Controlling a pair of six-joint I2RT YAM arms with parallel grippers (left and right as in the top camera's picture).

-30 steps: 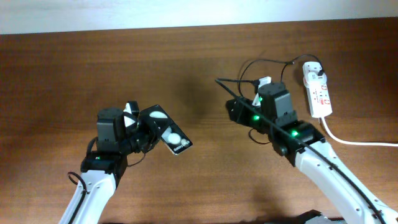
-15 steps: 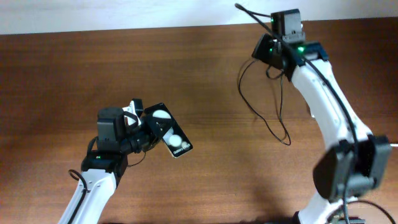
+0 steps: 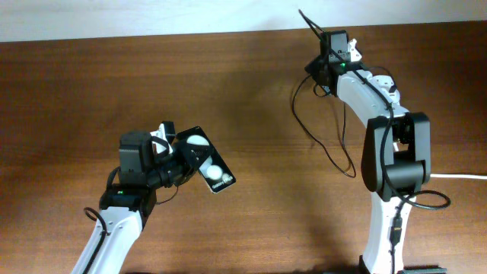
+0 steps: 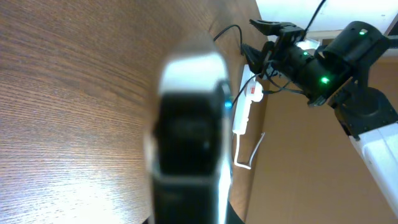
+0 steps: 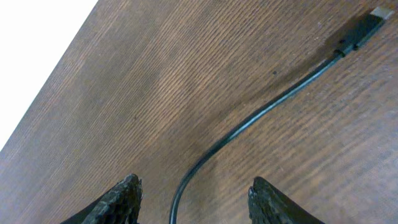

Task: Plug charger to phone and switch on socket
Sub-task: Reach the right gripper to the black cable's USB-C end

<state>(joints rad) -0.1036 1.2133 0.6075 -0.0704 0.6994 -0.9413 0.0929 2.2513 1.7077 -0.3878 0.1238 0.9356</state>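
My left gripper (image 3: 172, 153) is shut on the phone (image 3: 208, 169), a black slab with two white round spots, held tilted above the table. In the left wrist view the phone (image 4: 189, 137) is a close blur. My right gripper (image 3: 319, 67) is open at the far edge of the table. The charger's black cable (image 5: 261, 112) runs on the wood between its fingers (image 5: 196, 185), untouched, with the plug tip (image 5: 365, 28) lying beyond. The cable loops on the table (image 3: 335, 148). The socket (image 4: 244, 112) shows in the left wrist view; overhead my right arm hides part of it.
The socket's thick white cord (image 3: 460, 176) leaves to the right edge. My right arm (image 3: 392, 152) stands tall over the right half of the table. A pale wall borders the far table edge (image 3: 190, 34).
My right arm has swung from mid-table out to the far edge, and the cable loop has spread out on the wood. My left arm and the phone have not moved.
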